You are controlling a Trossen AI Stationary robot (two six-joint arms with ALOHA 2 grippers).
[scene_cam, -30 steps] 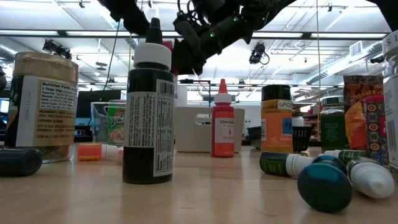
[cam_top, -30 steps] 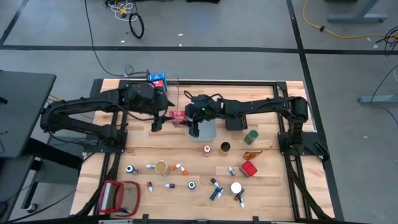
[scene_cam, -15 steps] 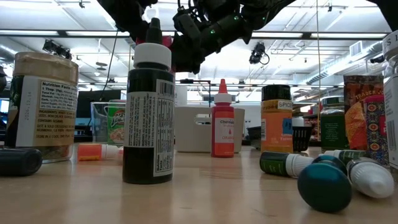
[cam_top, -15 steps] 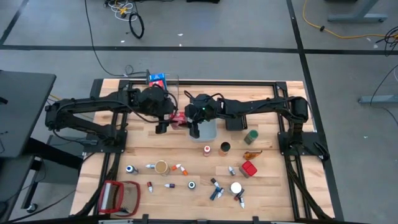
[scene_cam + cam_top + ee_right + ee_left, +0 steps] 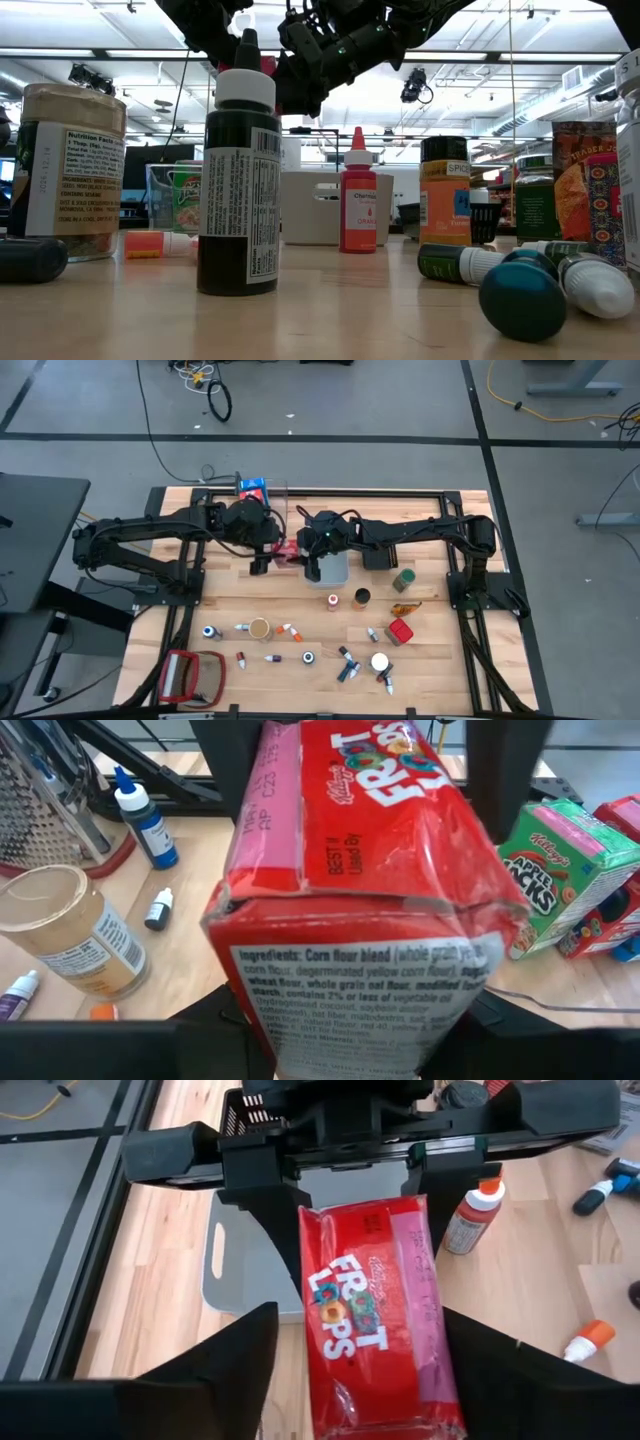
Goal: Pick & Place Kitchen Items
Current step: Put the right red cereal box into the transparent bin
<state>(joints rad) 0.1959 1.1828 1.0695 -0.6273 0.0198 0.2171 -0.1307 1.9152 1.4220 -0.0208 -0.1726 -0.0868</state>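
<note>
Wrist views: the right gripper clamps the red cereal carton (image 5: 375, 1330) by one end, the left is still open around the other; light, crushable, we'd grip gently.

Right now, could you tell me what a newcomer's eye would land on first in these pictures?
The red Froot Loops carton, held up between the left claw and right claw above the table's far middle, beside the grey bin. Next, the scatter of small bottles and jars along the near edge.

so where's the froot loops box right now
In the high view the red Froot Loops box is up off the table near the back middle, between the left gripper and right gripper, beside the grey bin.
</note>
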